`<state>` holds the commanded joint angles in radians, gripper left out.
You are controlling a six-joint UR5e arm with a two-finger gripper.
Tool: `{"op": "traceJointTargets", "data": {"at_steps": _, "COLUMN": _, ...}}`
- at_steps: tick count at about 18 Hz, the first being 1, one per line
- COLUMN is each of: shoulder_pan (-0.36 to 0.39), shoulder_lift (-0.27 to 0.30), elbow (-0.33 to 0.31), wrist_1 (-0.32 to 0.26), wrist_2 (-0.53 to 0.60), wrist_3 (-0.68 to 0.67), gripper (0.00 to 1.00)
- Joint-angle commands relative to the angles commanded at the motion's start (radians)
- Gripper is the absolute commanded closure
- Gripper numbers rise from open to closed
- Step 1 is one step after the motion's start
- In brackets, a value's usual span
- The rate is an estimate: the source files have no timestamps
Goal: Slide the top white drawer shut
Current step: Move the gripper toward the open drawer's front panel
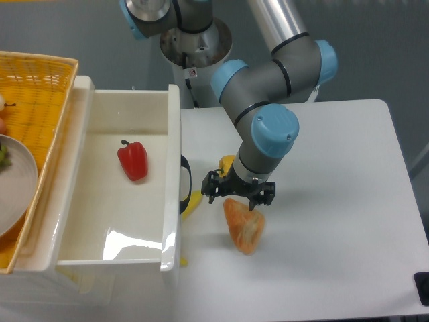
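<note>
Drawer (pixel 114 201) stands pulled well out of the cabinet on the left of the bench (pixel 335 201), its glossy white box open to the camera and a red pepper (pixel 133 159) lying on its floor toward the back. Its front wall faces right, and the curved black handle (pixel 185 182) sticks out from it toward the arm — the natural face to push against. Just right of the handle a yellow piece (pixel 194 202), perhaps a banana, lies on the bench, and beyond it an orange bread-like lump (pixel 244 225). The hand (pixel 239 196) hangs low over that lump's top edge, fingers spread and holding nothing, apart from the handle — seemingly placed to the drawer's right so a leftward push can shut it. A wicker basket (pixel 40 74) with a plate (pixel 17 181) sits on the cabinet top.
</note>
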<state>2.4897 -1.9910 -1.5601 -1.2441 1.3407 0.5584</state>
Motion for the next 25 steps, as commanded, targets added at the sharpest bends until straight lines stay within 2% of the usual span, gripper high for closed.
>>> {"op": "traceJointTargets", "data": {"at_steps": 25, "shoulder_pan": -0.040, "shoulder_lift": -0.017, "elbow": 0.000, "wrist_1": 0.000, "wrist_2": -0.005, "wrist_3": 0.000, "gripper": 0.00}}
